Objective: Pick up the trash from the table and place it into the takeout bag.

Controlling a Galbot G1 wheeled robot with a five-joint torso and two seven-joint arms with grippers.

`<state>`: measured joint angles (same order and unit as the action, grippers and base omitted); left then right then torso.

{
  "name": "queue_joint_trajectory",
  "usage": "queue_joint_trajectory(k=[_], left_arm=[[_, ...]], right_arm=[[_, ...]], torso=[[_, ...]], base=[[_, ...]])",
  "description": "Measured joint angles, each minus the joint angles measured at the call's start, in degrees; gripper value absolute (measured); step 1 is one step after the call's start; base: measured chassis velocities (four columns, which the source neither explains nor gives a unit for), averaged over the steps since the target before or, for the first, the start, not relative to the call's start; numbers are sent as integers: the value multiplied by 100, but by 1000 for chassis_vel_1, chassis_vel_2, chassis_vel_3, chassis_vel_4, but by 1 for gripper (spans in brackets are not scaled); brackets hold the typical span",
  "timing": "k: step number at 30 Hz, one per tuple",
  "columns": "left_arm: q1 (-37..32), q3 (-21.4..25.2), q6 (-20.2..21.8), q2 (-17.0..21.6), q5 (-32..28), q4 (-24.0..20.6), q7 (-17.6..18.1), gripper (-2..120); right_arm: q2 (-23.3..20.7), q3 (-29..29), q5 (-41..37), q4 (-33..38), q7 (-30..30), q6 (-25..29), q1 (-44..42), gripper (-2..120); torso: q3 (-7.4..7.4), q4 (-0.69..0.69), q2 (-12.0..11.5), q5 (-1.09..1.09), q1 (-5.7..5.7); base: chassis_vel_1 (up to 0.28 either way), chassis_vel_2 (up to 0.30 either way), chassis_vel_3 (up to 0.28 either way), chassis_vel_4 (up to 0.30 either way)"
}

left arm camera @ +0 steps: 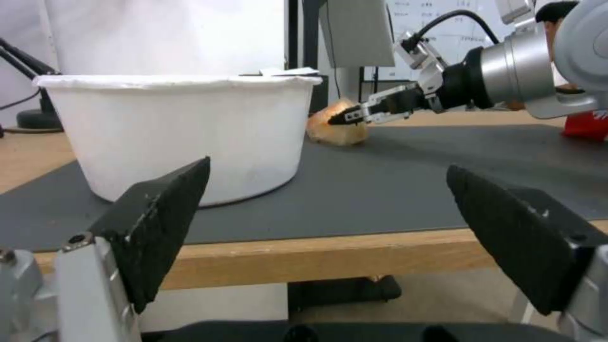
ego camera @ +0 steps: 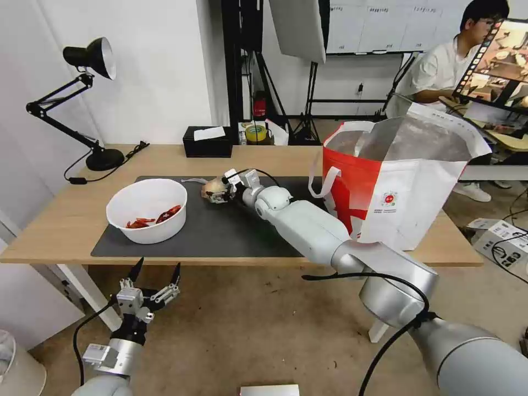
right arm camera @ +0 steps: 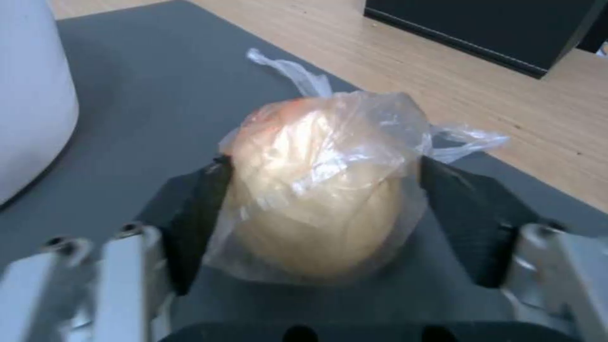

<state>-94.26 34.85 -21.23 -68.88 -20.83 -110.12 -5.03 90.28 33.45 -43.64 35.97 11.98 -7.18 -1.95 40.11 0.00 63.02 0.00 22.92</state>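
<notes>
The right tool (right arm camera: 317, 209) reaches over the grey mat (ego camera: 231, 231) on the worktop (ego camera: 66, 220), its two fingers (right arm camera: 196, 213) pressed against either side of the knotted clear bag (right arm camera: 317, 185) with a tan lump inside, which rests on the mat. To that tool's left stands the white bowl (ego camera: 147, 210) with red scraps, and well off to its right stands the takeout bag (ego camera: 401, 187), open at the top. The left tool (ego camera: 154, 275) is held level just short of the worktop's near edge, slightly above the height of the top, just in front of the bowl, with its fingers spread wide and holding nothing.
</notes>
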Motion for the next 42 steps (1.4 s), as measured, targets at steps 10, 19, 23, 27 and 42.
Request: queue_joint_trajectory(k=[10,19,23,27,42], left_arm=[[-31,-2,-59,-15,-10,6,-4,100],[-57,36,-121,6,-57,45,-4,100],[-54,46,-137,21,-94,69,-4,100],[-43,43,-142,10,-99,71,-4,100],[-19,44,-148,16,-24,30,-4,100]], right_arm=[[-3,3,-24,30,-5,-10,-60,41],[-25,-74,-59,270,-177,-95,-208,13],[-225,-245,-32,972,-657,-28,-324,2],[-905,-266,94,2363,-1403,54,-503,1],[-3716,-1017,599,6545,-3033,1070,-2397,1]], torso=[[0,0,0,0,0],[0,0,0,0,0],[0,3,0,0,0],[0,2,0,0,0],[-1,-1,1,3,-1]], base=[[0,0,0,0],[0,0,0,0],[0,0,0,0],[0,0,0,0],[0,0,0,0]])
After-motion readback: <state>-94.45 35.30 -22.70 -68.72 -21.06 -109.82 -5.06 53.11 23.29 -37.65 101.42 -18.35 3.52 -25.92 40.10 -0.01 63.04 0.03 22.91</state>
